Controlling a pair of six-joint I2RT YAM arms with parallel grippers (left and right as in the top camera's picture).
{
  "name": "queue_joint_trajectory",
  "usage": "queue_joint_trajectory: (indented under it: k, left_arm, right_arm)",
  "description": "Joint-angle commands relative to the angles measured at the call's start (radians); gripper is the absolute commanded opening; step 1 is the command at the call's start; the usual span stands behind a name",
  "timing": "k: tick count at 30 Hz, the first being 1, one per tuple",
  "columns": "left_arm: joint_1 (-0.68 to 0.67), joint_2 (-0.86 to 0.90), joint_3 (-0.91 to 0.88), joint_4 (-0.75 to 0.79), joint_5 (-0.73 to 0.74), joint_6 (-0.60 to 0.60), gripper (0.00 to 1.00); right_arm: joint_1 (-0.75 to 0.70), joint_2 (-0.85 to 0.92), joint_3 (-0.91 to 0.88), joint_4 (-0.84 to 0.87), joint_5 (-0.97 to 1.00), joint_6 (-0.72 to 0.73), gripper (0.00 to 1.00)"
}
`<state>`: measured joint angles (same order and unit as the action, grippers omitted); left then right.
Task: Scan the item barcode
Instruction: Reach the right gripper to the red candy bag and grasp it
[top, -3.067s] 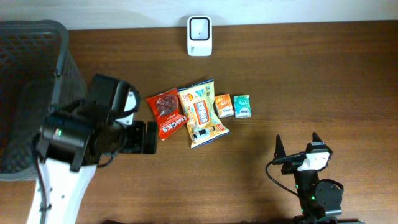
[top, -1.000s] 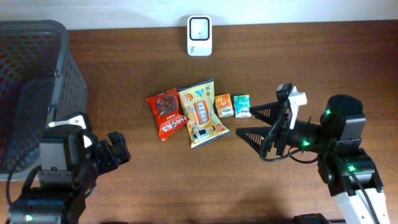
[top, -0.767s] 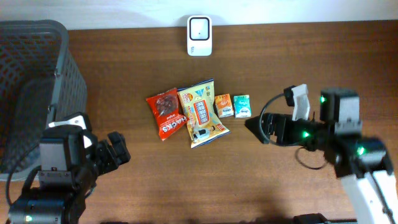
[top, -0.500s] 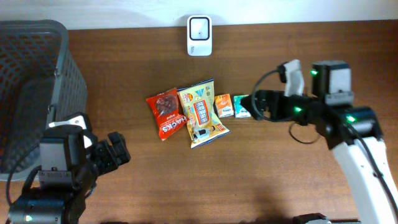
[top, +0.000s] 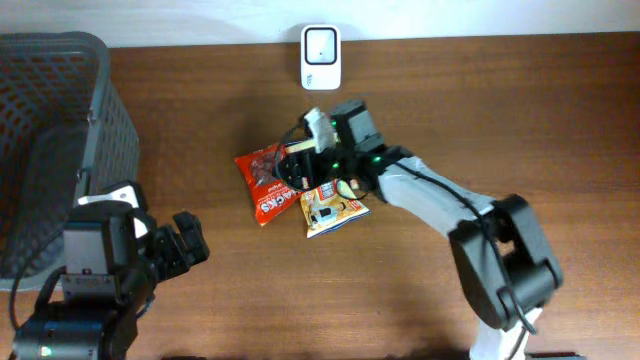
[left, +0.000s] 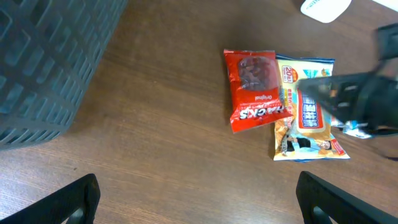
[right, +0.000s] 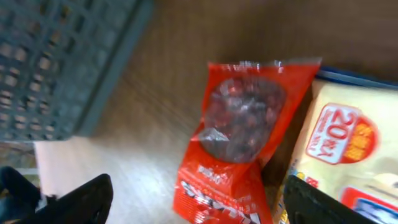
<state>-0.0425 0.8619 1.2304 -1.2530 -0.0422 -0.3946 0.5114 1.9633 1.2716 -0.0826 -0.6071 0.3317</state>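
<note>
The red snack packet (top: 258, 186) lies flat on the table (top: 520, 110), label side up, touching the left edge of the yellow snack bag (top: 337, 210). No barcode shows on its upper face. The right gripper (right: 200, 202) hovers directly above this packet, so it is judged to be the item selected for scanning. Its fingers (right: 81, 200) stand wide apart to either side of the packet's lower end and grip nothing. The white scanner (top: 321, 44) stands at the far edge of the table, well apart from the packet. The left gripper (left: 202, 199) hangs fully open and empty near the basket (top: 100, 100).

Progress: early stage. The item is approached but not grasped. Remaining steps, as judged: close on the packet, lift it, present the barcode face to the scanner.
</note>
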Motion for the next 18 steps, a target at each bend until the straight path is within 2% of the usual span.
queue_joint_trajectory:
  k: [1, 4, 7, 14, 17, 18]
  left_arm:
    - [0.006, -0.003, 0.003, -0.001, -0.005, -0.012, 0.99]
    - [0.006, -0.003, 0.003, -0.001, -0.005, -0.012, 0.99]
    - [0.006, -0.003, 0.003, -0.001, -0.005, -0.012, 0.99]
    - [0.006, -0.003, 0.003, -0.001, -0.005, -0.012, 0.99]
    - [0.006, -0.003, 0.003, -0.001, -0.005, -0.012, 0.99]
    - [0.006, -0.003, 0.003, -0.001, -0.005, -0.012, 0.99]
  right_arm:
    - [0.033, 0.043, 0.006, 0.039, 0.049, -0.025, 0.81]
    - [0.060, 0.064, 0.006, 0.034, 0.128, -0.028, 0.73]
    - [0.093, 0.092, 0.006, 0.035, 0.221, -0.027, 0.73]
    - [0.122, 0.126, 0.006, 0.019, 0.228, -0.027, 0.72]
    - [0.121, 0.157, 0.006, 0.019, 0.251, -0.026, 0.61]
    - [0.121, 0.157, 0.007, 0.020, 0.254, -0.026, 0.53]
